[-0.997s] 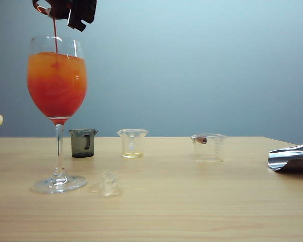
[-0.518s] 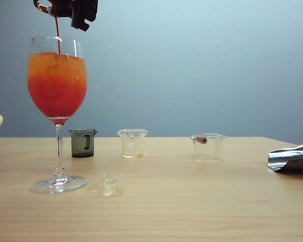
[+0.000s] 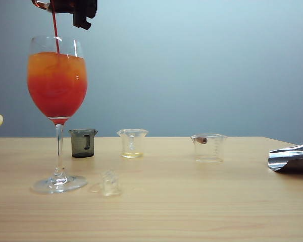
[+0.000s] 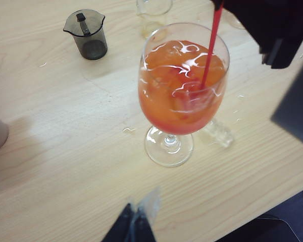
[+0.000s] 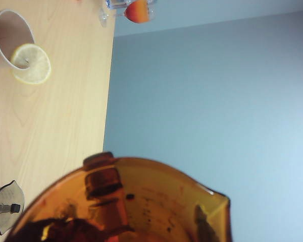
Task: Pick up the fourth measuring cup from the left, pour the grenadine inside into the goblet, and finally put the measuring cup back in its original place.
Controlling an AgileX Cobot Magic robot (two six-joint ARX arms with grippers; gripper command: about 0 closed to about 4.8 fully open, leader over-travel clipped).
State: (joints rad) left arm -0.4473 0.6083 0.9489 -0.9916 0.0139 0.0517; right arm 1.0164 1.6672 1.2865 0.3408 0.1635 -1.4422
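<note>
The right claw [image 3: 73, 7] gripped the small red-brown see-through measuring cup [image 5: 126, 206], tipped above the tall clear stemmed goblet [image 3: 57, 106] on the wooden desk [image 3: 192, 201]. A thin stream of dark red grenadine [image 3: 55, 33] fell into it (orange above, red below). The left claw [image 4: 134, 227] hovered near the goblet's foot; I could not tell its state.

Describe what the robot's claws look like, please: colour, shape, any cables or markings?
Little shows. The right claw, at the top edge of the exterior view, is matte black, blocky and angular. The left claw shows two dark tapered fingertips with a pale translucent piece beside them. No cables or markings are visible.
</note>
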